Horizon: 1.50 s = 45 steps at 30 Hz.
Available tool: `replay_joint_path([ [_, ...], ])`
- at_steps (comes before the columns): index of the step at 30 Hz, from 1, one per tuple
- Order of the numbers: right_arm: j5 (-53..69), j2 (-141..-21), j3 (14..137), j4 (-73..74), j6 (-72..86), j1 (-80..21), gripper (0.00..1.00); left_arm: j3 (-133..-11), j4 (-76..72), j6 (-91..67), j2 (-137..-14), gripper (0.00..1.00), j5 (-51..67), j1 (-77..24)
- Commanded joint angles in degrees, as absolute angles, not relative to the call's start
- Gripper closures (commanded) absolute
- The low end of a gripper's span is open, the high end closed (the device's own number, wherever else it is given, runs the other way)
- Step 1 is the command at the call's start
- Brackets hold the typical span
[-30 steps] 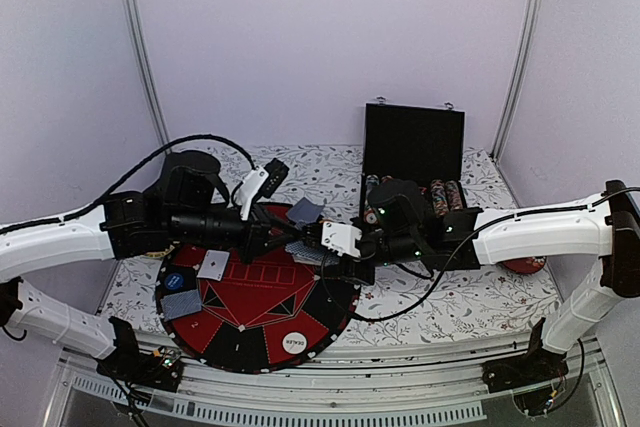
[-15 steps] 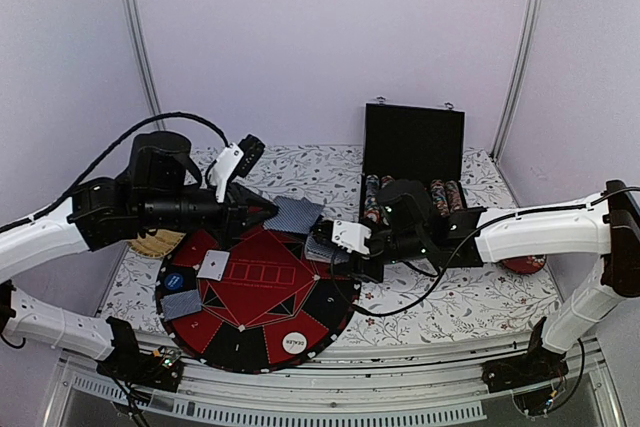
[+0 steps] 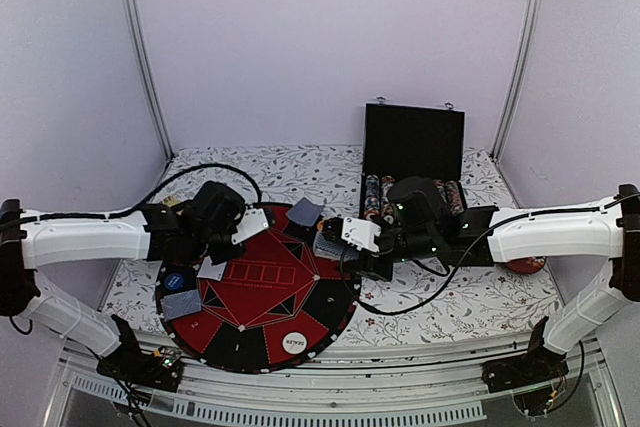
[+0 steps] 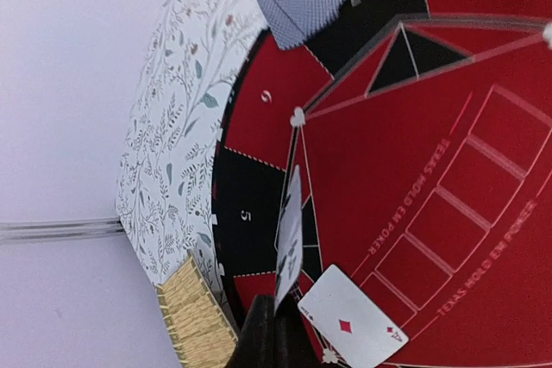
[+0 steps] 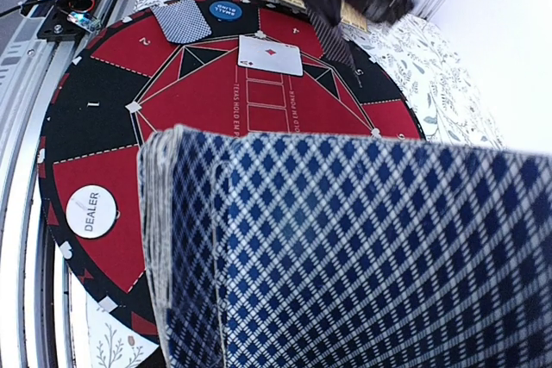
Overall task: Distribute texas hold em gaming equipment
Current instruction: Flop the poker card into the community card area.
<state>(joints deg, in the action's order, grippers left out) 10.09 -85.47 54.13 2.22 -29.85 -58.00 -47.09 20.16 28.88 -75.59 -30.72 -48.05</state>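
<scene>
Two grips: left fingers [image 4: 263,344] pinch a card [image 4: 290,234] near mat [image 4: 483,127] edge; right fingers [image 3: 346,256] clamp deck [image 5: 345,256].

Both arms are stretched inward from opposite sides, wrists well apart. The left arm [image 3: 90,237] is held low and nearly level, its pincer [image 4: 267,332] clamped shut on a playing card [image 4: 289,239] seen edge-on. The right arm [image 3: 545,230] is extended leftward, its pincer [image 3: 338,247] gripped around a deck of cards [image 5: 345,256].
</scene>
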Motion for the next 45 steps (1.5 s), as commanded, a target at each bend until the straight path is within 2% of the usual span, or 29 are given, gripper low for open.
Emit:
replay_joint_path([
  [1,10.91,-83.09,53.65,2.07,-30.2,-57.76,0.5,-42.61,3.18,45.42,-77.94,1.0,-34.78,-45.12],
  [7,11.32,-81.98,53.01,1.67,-29.98,-57.82,0.5,-36.18,-5.58,53.14,-80.53,1.0,-27.6,-44.46],
  [14,11.63,-81.49,52.56,1.49,-29.66,-57.75,0.5,-35.72,5.12,52.2,-85.59,1.0,-17.32,-44.21],
  [25,11.53,-80.16,52.33,1.73,-29.75,-57.83,0.51,-39.87,15.98,46.47,-93.47,1.0,-12.19,-42.5],
  [37,11.53,-80.09,52.0,1.53,-30.15,-57.83,0.5,-37.97,21.46,47.19,-86.48,1.0,-6.97,-41.29],
  [45,11.73,-80.05,52.31,1.82,-30.22,-57.82,0.5,-37.24,21.49,47.04,-85.94,1.0,-8.2,-41.07],
])
